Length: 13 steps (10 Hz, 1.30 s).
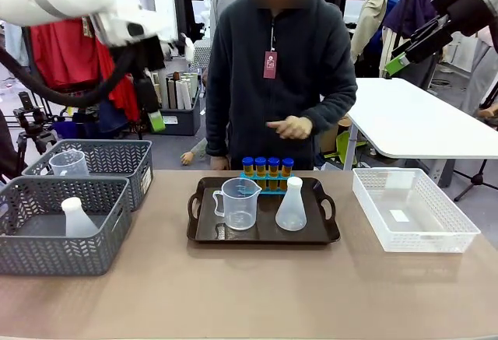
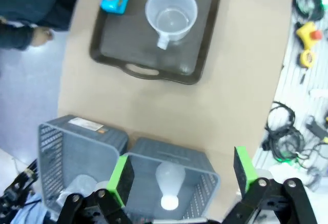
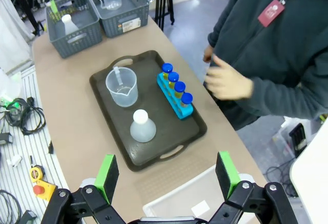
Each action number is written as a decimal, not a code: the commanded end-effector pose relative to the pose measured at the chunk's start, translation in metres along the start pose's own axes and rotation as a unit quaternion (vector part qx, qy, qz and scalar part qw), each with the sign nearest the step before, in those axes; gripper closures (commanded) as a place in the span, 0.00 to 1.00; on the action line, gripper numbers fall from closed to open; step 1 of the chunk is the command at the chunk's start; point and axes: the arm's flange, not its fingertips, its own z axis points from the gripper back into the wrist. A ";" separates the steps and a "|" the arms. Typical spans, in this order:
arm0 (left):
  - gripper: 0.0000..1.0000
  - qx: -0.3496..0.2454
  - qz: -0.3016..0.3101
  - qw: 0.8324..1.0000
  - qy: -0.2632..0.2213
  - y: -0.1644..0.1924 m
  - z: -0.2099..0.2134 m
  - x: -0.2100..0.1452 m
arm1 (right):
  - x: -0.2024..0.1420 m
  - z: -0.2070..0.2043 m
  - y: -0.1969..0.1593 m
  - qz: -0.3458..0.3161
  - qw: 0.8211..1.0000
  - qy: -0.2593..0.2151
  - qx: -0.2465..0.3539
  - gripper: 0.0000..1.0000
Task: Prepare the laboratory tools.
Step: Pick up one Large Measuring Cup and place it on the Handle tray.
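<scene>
Tray [image 1: 204, 231] on table [image 1: 249, 293] carries jug [image 1: 237, 203], flask [image 1: 291, 206], capped tubes [image 1: 267, 166]; left end effector [image 2: 180, 171] and right end effector [image 3: 167, 174] both spread, empty, aloft.

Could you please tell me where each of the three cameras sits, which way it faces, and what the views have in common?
Front view: fixed on the robot's side, facing across the table at the person; both arms raised, left gripper and right gripper open.
Left wrist view: high over the grey baskets, looking down between its own fingers.
Right wrist view: high above the table's white-basket end, looking down between its own fingers.
Shared: all show the dark tray with measuring jug.
</scene>
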 end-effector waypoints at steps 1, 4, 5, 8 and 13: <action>0.00 -0.021 0.007 0.997 -0.076 0.015 0.020 -0.011 | 0.001 0.001 0.000 0.003 1.000 -0.004 0.002 0.00; 0.00 -0.025 0.033 0.987 -0.154 0.048 0.056 -0.035 | 0.001 0.001 0.000 0.003 1.000 -0.004 0.002 0.00; 0.00 -0.022 0.023 0.984 -0.173 0.058 0.070 -0.041 | 0.001 0.001 0.000 0.003 1.000 -0.004 0.002 0.00; 0.00 0.012 -0.013 0.978 -0.207 0.071 0.098 -0.044 | 0.001 0.001 0.000 0.003 1.000 -0.004 0.002 0.00; 0.00 0.031 -0.028 0.970 -0.239 0.070 0.110 -0.044 | 0.001 0.001 0.000 0.003 1.000 -0.004 0.002 0.00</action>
